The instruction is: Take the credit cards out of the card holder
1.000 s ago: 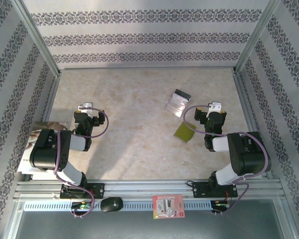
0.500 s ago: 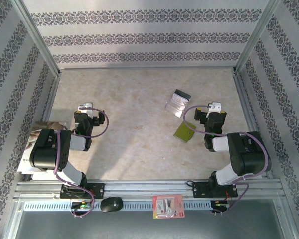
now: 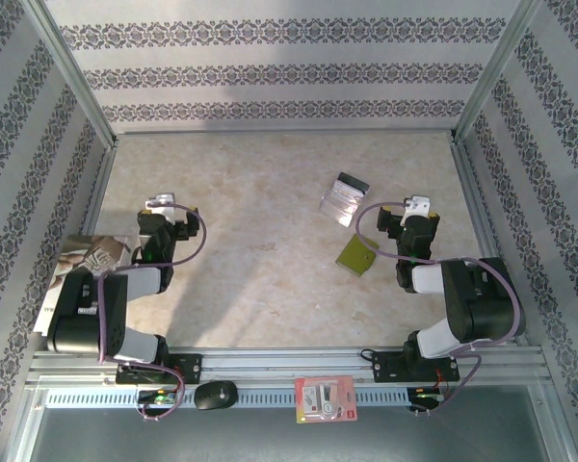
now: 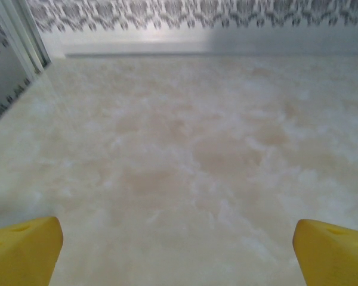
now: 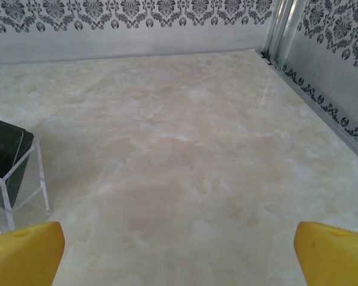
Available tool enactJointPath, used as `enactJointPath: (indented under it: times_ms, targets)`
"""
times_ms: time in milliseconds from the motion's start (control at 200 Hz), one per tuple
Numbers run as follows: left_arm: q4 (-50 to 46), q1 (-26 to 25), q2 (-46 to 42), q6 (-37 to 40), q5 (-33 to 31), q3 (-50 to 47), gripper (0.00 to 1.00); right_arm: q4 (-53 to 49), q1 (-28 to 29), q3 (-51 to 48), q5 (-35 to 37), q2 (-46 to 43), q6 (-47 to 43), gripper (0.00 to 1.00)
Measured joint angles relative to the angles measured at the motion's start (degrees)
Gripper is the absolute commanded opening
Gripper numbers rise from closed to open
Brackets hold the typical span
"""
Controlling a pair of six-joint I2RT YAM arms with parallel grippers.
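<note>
With left gripper [image 4: 179,256] and right gripper [image 5: 179,255] both agape and empty, cards [image 3: 344,200] seemingly still sit in the holder [image 3: 356,255], so next probably comes taking them out.

- the top view looks down from above and behind the 2 arms [image 3: 462,298], facing the patterned back wall [image 3: 289,72]; from far off it takes in the whole table [image 3: 260,289].
- the left wrist view sits low and close over the table, facing the back wall, its yellow fingertips [image 4: 24,247] at the bottom corners.
- the right wrist view is just as low, facing the far right corner; the cards [image 5: 3,149] at its left edge also lie in the top view.
</note>
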Motion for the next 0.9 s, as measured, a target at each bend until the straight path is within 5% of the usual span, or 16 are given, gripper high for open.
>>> enactJointPath:
  times_ms: [220,355,535,695,899]
  targets:
    - [-0.7,0.0,-9.0,-8.1,-5.4,0.8,0.99,-1.9,-1.2,0.9,-2.3,-0.6,0.2,0.98]
    - [-0.8,0.0,-9.2,-16.8,-8.3,0.9,0.99,-15.2,-0.6,3.9,5.2,-10.8,2.5,0.98]
    - [-2.7,1.0,-11.3,-40.7,-10.0,-0.5,0.99,-26.1,-1.3,10.8,15.5,-15.6,19.2,0.98]
    - [0.5,4.2,-8.2,-51.8,-2.0,-1.7,0.99,-33.2,-5.5,11.0,9.8,-14.7,31.4,0.98]
    - [6.8,4.2,-3.0,-59.3,11.1,-0.5,0.99,-43.9,-5.7,23.2,-11.4,-5.4,31.1,0.86]
